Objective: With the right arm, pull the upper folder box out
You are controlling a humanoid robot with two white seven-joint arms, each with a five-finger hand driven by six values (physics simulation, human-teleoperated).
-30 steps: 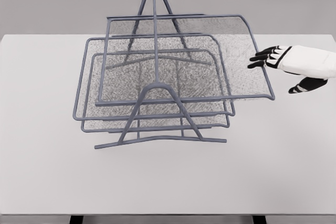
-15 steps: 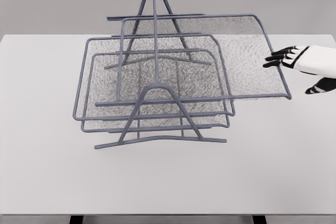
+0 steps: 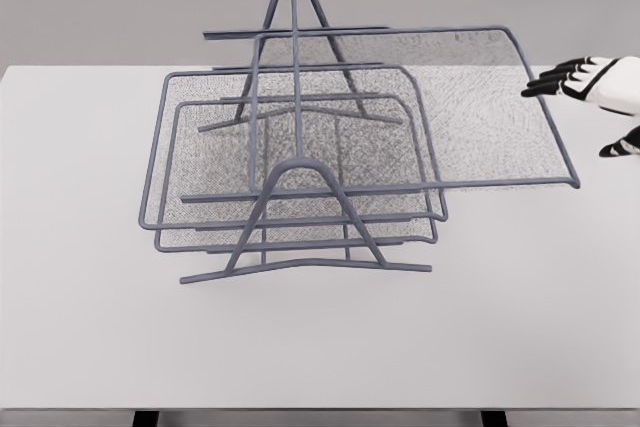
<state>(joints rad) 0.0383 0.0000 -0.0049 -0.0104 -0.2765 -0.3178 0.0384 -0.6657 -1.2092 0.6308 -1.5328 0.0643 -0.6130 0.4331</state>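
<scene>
A grey wire rack (image 3: 296, 162) stands on the table and carries three mesh trays. The upper tray (image 3: 470, 107) is slid far out to the right, its right rim reaching past the two lower trays (image 3: 300, 177). My right hand (image 3: 578, 115) comes in at the right edge beside that rim. Its black fingertips (image 3: 545, 83) are stretched out and touch the rim near its far corner. The thumb (image 3: 615, 148) hangs apart, to the right of the rim. The left arm is out of sight.
The white table (image 3: 320, 337) spreads wide in front of the rack and on both sides. Its near edge runs along the bottom of the picture. The rack's A-shaped end frames (image 3: 300, 217) stand at front and back.
The upper tray has slid steadily to the right, out of the rack, with my right hand moving right and slightly up at its rim. The rack and lower trays stayed put.
</scene>
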